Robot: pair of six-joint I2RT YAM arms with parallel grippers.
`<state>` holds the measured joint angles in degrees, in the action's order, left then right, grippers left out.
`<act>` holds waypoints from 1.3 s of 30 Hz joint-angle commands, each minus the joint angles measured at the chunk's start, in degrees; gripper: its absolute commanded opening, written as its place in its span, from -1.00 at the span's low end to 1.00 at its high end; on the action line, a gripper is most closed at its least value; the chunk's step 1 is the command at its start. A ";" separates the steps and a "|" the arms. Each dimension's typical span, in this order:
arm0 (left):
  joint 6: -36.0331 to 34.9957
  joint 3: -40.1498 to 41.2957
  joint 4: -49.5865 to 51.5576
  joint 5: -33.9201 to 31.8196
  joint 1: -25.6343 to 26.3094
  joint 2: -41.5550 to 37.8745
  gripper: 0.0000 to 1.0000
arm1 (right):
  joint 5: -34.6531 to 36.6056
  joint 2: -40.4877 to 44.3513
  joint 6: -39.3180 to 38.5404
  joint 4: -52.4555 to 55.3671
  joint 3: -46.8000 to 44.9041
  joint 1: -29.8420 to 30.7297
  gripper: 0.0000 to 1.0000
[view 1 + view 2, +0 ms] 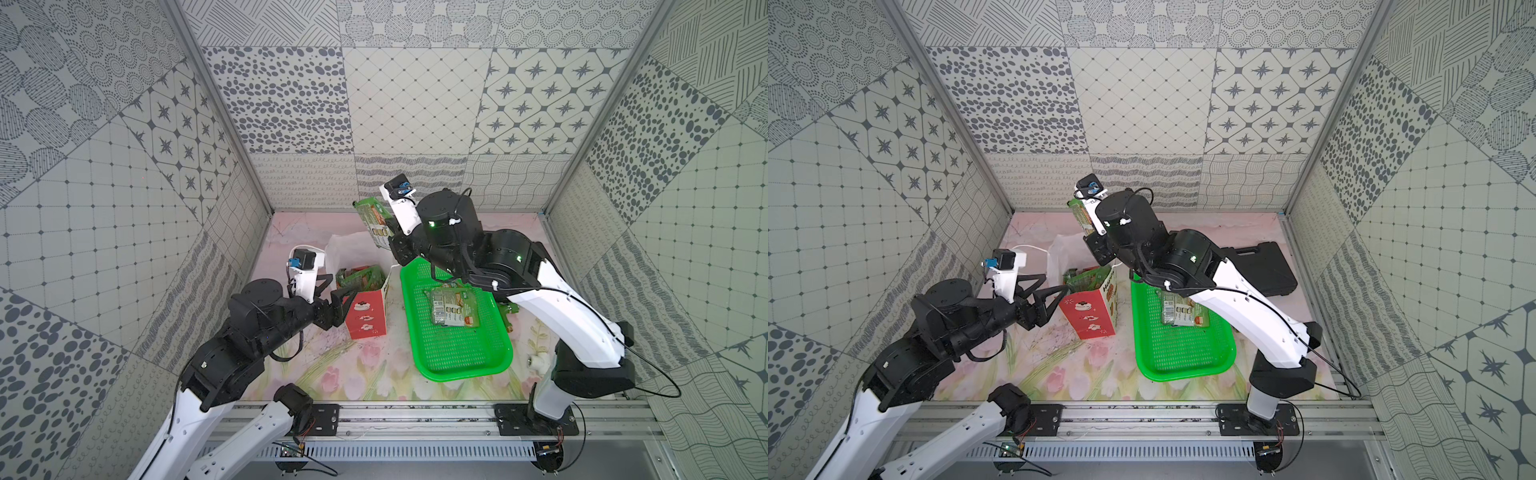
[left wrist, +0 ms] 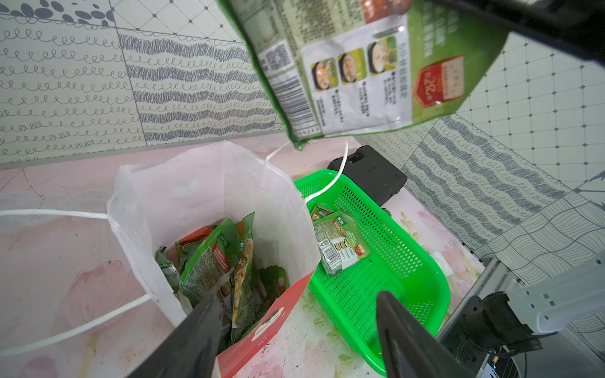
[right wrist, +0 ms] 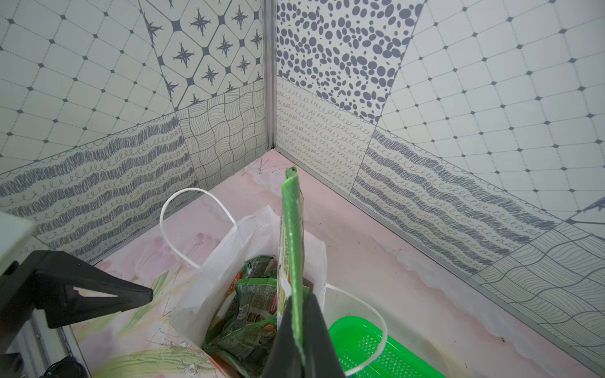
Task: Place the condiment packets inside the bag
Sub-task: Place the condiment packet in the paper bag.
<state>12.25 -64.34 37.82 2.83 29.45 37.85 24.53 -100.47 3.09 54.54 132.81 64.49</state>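
Note:
The bag (image 1: 365,316) (image 1: 1088,318) stands open on the table, white above and red below, with several condiment packets (image 2: 216,258) (image 3: 252,294) inside. My right gripper (image 1: 390,239) (image 3: 299,314) is shut on the edge of a large green packet (image 1: 374,220) (image 2: 360,65), which hangs above the bag's far rim. My left gripper (image 1: 344,283) (image 2: 298,296) is open at the bag's near side. Nothing lies between its fingers. More packets (image 1: 453,311) (image 2: 337,245) lie in the green basket.
The green mesh basket (image 1: 457,357) (image 2: 393,261) sits right of the bag, partly under my right arm. A black case (image 1: 1262,266) lies behind the basket. A small white object (image 1: 534,359) rests near the right arm's base. Patterned walls close in three sides.

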 commanded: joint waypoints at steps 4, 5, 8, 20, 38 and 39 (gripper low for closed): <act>-0.61 0.31 -3.47 -1.07 -0.12 -1.10 0.54 | -4.09 -5.61 4.26 1.60 1.12 0.37 -1.00; -0.65 0.44 -3.63 -1.13 -0.15 -1.19 0.55 | -4.82 -6.15 4.96 1.91 0.62 0.37 -1.00; -0.65 0.52 -3.81 -1.25 -0.10 -1.60 0.55 | -6.66 -6.81 7.08 2.71 -1.91 0.56 -1.00; -0.12 0.97 -4.49 -1.24 -0.69 -2.17 0.55 | -11.76 -4.85 11.32 6.49 -4.03 0.66 -0.22; 2.64 -0.74 -4.38 4.61 -0.54 3.44 0.61 | -4.29 26.35 13.85 -5.87 -41.77 -5.97 -0.07; 3.37 -1.44 -4.14 5.46 -0.53 4.28 0.62 | -4.85 28.59 14.15 -6.75 -44.52 -7.37 -0.07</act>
<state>13.15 -63.79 36.47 3.86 29.04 39.86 19.07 -75.55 15.42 52.99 93.56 59.42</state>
